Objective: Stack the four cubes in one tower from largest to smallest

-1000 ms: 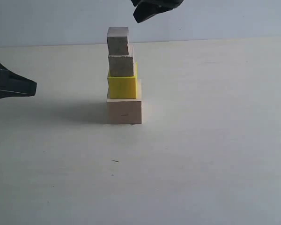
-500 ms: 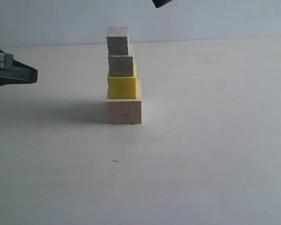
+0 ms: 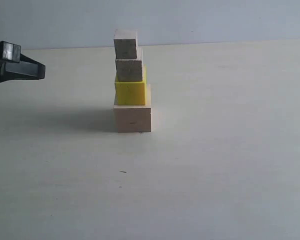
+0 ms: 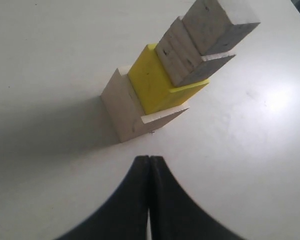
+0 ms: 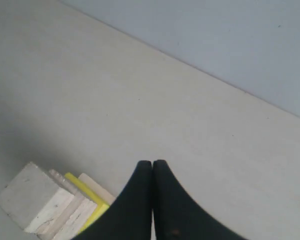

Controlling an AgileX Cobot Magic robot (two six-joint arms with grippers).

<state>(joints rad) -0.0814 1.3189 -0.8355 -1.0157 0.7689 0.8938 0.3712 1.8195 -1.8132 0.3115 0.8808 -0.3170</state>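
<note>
Got the tower (image 3: 132,82) standing on the pale table (image 3: 230,150): large wooden cube (image 3: 132,119) at the bottom, yellow cube (image 3: 130,92), small wooden cube (image 3: 129,70), then smallest wooden cube (image 3: 125,43) on top, all roughly flush along the tower's left side. Spotted the left gripper (image 3: 40,71) well apart to the tower's left, pinched closed on nothing and cut off by the frame edge. Caught the right gripper (image 5: 152,162) only on its own wrist camera, higher than the tower, likewise closed and empty, tower's base cropped there.
</note>
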